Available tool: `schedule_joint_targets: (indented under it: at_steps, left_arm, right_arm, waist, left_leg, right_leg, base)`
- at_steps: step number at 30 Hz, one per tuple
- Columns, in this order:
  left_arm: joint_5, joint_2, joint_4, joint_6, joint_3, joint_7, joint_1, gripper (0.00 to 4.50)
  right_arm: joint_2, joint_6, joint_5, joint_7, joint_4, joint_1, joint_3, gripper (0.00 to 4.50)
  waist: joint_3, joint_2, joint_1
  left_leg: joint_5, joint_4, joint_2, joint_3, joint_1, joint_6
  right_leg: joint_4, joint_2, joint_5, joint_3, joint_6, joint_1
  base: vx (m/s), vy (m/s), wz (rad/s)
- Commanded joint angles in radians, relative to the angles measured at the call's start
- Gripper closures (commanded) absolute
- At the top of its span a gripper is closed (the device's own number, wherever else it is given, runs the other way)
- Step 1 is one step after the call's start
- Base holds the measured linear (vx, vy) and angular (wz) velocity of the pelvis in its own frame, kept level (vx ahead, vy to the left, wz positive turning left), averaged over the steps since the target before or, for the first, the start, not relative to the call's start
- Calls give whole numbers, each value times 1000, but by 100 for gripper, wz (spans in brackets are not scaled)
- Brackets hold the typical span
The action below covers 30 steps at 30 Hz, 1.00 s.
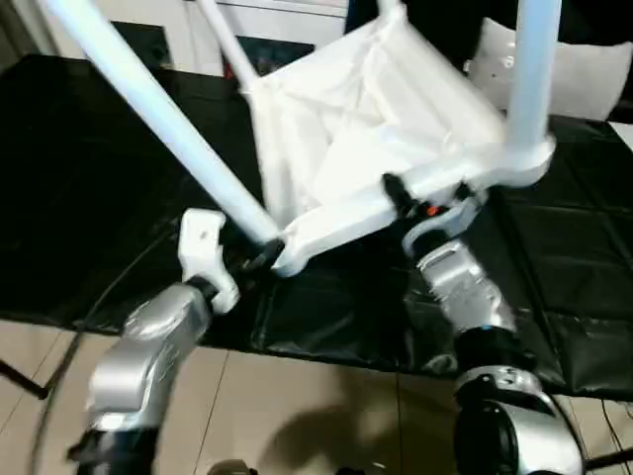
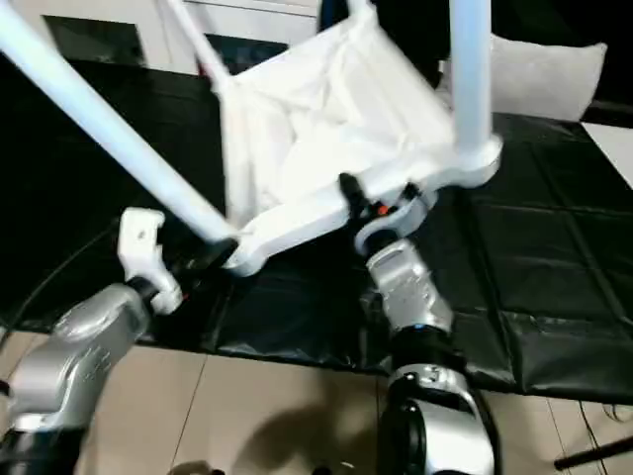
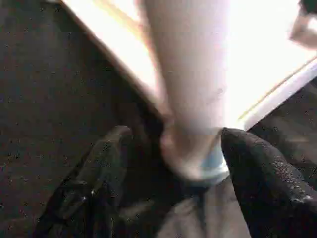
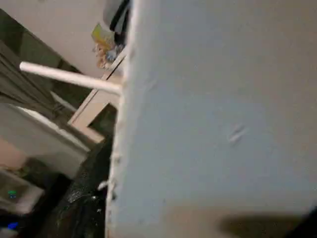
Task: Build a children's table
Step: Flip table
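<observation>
The children's table [image 1: 376, 129], upside down and tilted above the black work table [image 1: 99, 198], hangs from the right gripper [image 1: 396, 193] apparently clamped on its rim, the left gripper [image 3: 168, 163] spread around a leg [image 1: 158, 109], so a slip could topple it.

Leg [image 1: 148, 99] tops cut off, blurred

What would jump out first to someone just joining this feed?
The white tabletop, tilted underside-up above the black work table, with long white legs sticking up from its corners. The right gripper grips its near edge, and the left gripper straddles the base of the near-left leg at its corner socket.
</observation>
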Motion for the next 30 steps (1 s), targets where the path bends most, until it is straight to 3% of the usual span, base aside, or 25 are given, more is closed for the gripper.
schedule_joint_targets:
  at_steps: [1,3,4,8,9,15,16,18,24,25,30]
  left_arm:
    - [18,17,-34,-29,-21,-27,11,132]
    - [22,30,-47,-40,-25,-37,21,102]
    - [26,47,-63,-51,-32,-52,30,95]
    - [36,97,-120,-55,-68,-107,50,57]
    - [39,118,-147,-57,-85,-128,53,51]
    - [76,168,-199,-65,-121,-152,26,5]
    - [80,190,-230,-52,-123,-161,3,3]
    - [79,214,-264,-36,-121,-174,-20,0]
    - [45,264,-357,-6,-95,-203,-100,0]
    - [56,266,-362,-8,-96,-197,-119,0]
    - [150,295,-348,-55,-150,-188,-178,0]
  right_arm:
    - [-73,-130,-92,-18,-116,5,-1,246]
    - [-82,-131,-107,-37,-145,19,1,246]
    - [-94,-130,-124,-59,-177,35,7,246]
    - [-134,-98,-201,-112,-247,78,44,246]
    - [-158,-66,-246,-138,-279,101,77,246]
    - [-193,22,-312,-208,-375,143,125,246]
    - [-212,48,-348,-229,-416,156,147,246]
    - [-221,74,-375,-254,-453,167,164,246]
    - [-223,139,-462,-328,-535,190,250,246]
    - [-217,145,-465,-328,-535,189,260,246]
    - [-217,175,-519,-317,-519,182,339,250]
  waist:
    - [-79,7,-5]
    - [-76,5,-2]
    - [-72,5,1]
    - [-74,2,0]
    - [-68,2,-1]
    - [-57,-1,-9]
    - [-55,-2,-11]
    - [-58,-4,-14]
    - [-59,-10,-25]
    - [-60,-14,-27]
    - [-62,-14,-30]
  left_leg:
    - [180,-56,69,-17,13,133]
    - [161,-59,69,-16,13,119]
    - [135,-63,69,-16,13,96]
    - [125,-65,64,-16,9,69]
    - [79,-70,62,-15,8,56]
    - [-25,-81,58,-17,13,5]
    - [-62,-82,51,-16,17,-5]
    - [-55,-81,50,-17,17,-7]
    - [-54,-81,48,-19,13,-16]
    - [-54,-80,49,-19,13,-16]
    - [-50,-80,51,-22,12,-25]
  right_leg:
    - [-52,-105,6,90,-139,75]
    - [-54,-104,-10,91,-135,76]
    - [-60,-104,-35,93,-118,78]
    - [-56,-103,-32,95,-93,84]
    - [-68,-102,-89,93,-75,84]
    - [-90,-98,-244,94,3,87]
    - [-103,-97,-325,92,37,88]
    - [-103,-94,-329,91,59,85]
    - [-99,-91,-323,89,67,84]
    - [-98,-91,-315,89,67,84]
    - [-93,-89,-275,91,77,82]
  base:
    - [0,0,0]
    - [0,0,0]
    - [0,0,0]
    - [0,0,0]
    - [0,0,0]
    - [0,0,0]
    - [0,0,0]
    - [0,0,0]
    - [0,0,0]
    - [0,0,0]
    - [0,0,0]
